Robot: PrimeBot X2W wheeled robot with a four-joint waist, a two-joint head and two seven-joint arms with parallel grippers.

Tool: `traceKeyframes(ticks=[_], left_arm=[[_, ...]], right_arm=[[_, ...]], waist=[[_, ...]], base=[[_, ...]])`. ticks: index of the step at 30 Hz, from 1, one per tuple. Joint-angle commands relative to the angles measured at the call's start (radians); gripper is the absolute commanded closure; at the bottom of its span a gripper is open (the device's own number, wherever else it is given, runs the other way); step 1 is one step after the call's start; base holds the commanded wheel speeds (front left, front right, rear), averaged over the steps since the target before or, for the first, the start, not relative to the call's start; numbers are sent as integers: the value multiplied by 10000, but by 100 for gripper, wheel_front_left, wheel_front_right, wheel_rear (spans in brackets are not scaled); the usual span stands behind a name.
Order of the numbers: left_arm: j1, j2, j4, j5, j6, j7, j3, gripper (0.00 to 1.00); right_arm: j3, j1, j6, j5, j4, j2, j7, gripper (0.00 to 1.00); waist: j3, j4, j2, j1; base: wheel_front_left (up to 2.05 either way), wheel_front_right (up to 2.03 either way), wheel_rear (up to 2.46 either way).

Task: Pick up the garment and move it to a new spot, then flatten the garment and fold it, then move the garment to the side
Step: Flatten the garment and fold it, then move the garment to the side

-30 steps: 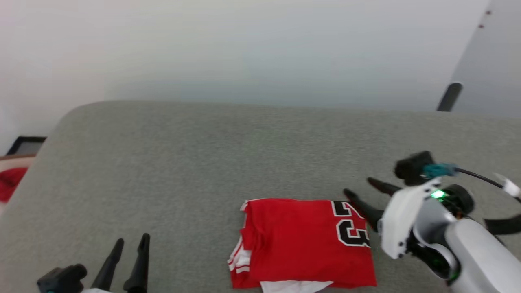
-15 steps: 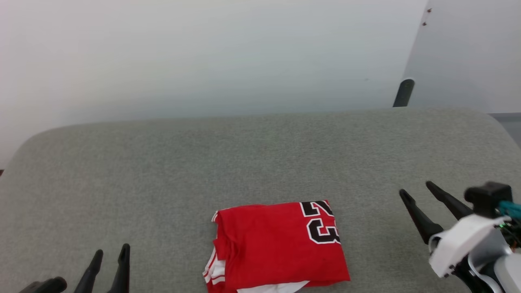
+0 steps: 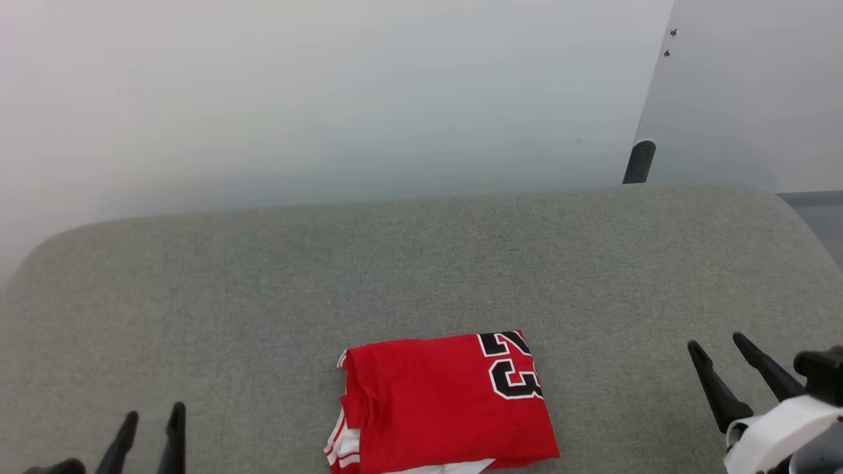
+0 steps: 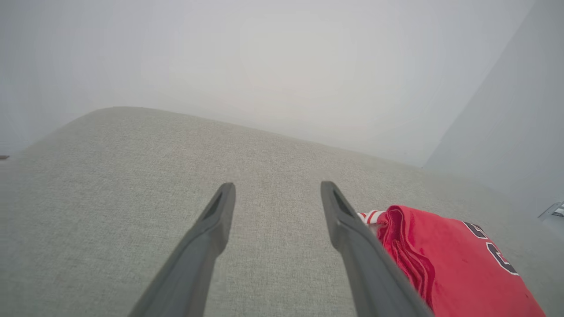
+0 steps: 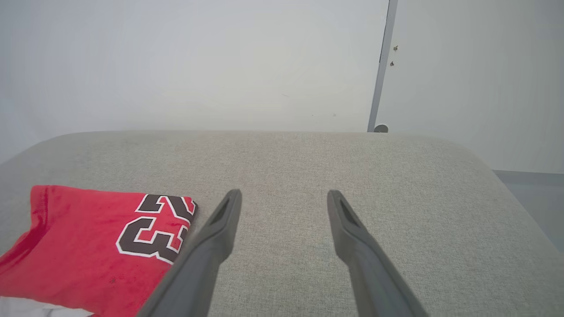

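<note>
A broad grey fabric-covered worktop (image 3: 263, 283) with rounded corners stretches before a pale wall (image 3: 329, 99). Near its front edge, between the two arms, lies the folded red jersey shirt (image 3: 435, 408), its black white-outlined "23" at the right end and red-white striped trim peeking out at lower left. The left pincer (image 3: 155, 418) and right pincer (image 3: 716, 343) hover apart from it, both spread wide and empty.
</note>
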Motion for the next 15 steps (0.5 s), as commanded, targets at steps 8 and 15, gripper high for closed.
traceKeyframes(ticks=[8,15], left_arm=[[325,-43,-201,787,-1,-19,574,0],[498,-34,-256,1160,-71,-20,790,0]], right_arm=[[-643,685,-5,-375,-323,345,11,0],[-906,922,-6,-558,-571,538,115,0]], waist=[[-106,106,0,0],[-161,151,0,0]], base=[[0,0,0],[0,0,0]])
